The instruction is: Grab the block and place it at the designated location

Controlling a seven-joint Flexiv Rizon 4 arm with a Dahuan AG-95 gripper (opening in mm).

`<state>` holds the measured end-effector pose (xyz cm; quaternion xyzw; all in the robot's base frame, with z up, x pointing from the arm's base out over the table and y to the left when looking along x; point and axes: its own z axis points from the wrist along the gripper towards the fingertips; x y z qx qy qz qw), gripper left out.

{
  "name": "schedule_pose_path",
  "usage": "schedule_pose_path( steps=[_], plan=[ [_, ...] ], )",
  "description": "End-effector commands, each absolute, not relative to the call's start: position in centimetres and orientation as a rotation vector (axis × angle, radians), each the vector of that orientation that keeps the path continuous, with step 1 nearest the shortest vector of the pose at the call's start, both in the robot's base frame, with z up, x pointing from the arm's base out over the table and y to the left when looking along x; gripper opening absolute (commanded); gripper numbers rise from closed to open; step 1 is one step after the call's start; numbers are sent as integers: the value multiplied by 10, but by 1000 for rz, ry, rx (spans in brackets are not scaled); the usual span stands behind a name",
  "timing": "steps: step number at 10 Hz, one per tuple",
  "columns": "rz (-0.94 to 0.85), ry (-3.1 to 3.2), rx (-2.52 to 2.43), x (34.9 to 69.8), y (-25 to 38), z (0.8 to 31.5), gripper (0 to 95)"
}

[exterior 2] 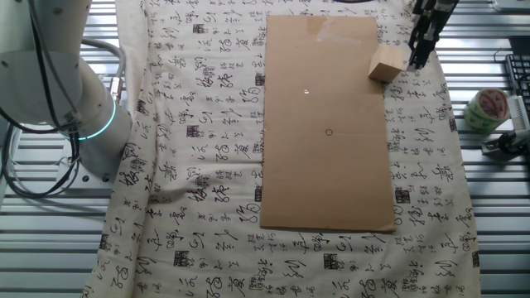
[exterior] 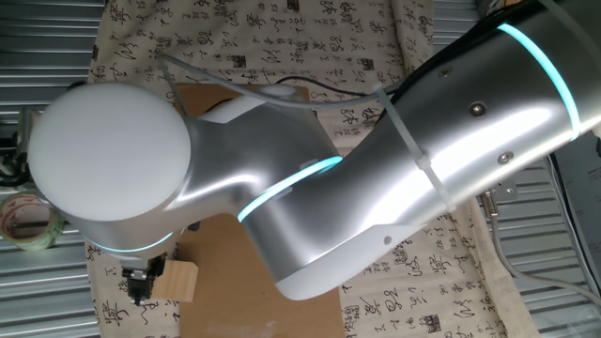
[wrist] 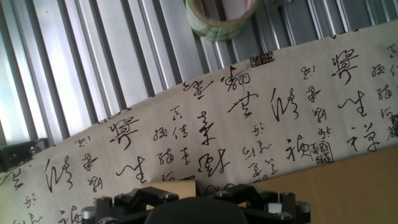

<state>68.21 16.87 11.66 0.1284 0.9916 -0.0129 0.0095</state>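
Table: ribbed metal slats [exterior 2: 50, 248] run under everything we see, bare at the left and right edges in the other fixed view.
Cloth: a pale cloth printed with black calligraphy [exterior 2: 199, 165] covers the middle of the table.
Arm: the silver Rizon arm [exterior: 394, 160] fills most of one fixed view and hides much of the sheet and cloth from us there; its base with a cyan ring [exterior 2: 74, 91] stands at the left in the other fixed view.
Cardboard sheet: a brown cardboard sheet [exterior 2: 327, 165] lies flat on the cloth, right of centre.
Tape roll: a clear tape roll [exterior 2: 486, 109] sits on the slats at the right, well apart from the sheet; in the hand view we see only part of it, cut off at the top.
Gripper: the gripper [exterior 2: 416, 54] hangs at the far right corner of the sheet, just beside the block. Its fingers are spread; the hand view shows only the dark gripper body along the bottom edge.
Block: the block [exterior 2: 387, 64], pale tan, rests on the far right corner of the sheet, near the gripper; we cannot tell if they touch.
Designated location: the designated location [exterior 2: 329, 132], a thin black ring, is drawn near the sheet's middle, well apart from the block.
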Motion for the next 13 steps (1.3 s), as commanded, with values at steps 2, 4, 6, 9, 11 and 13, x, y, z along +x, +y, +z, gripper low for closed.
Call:
schedule_pose_path(
  steps=[2,4,6,9,11,13],
  plan=[
    [-31,3098,401,682,169,116,950],
    [-30,3096,401,682,169,116,950],
    [-70,3093,381,682,169,116,950],
    [-60,3094,369,682,169,116,950],
    [-54,3100,332,682,169,116,950],
    [-56,3102,296,682,169,116,950]
  ],
)
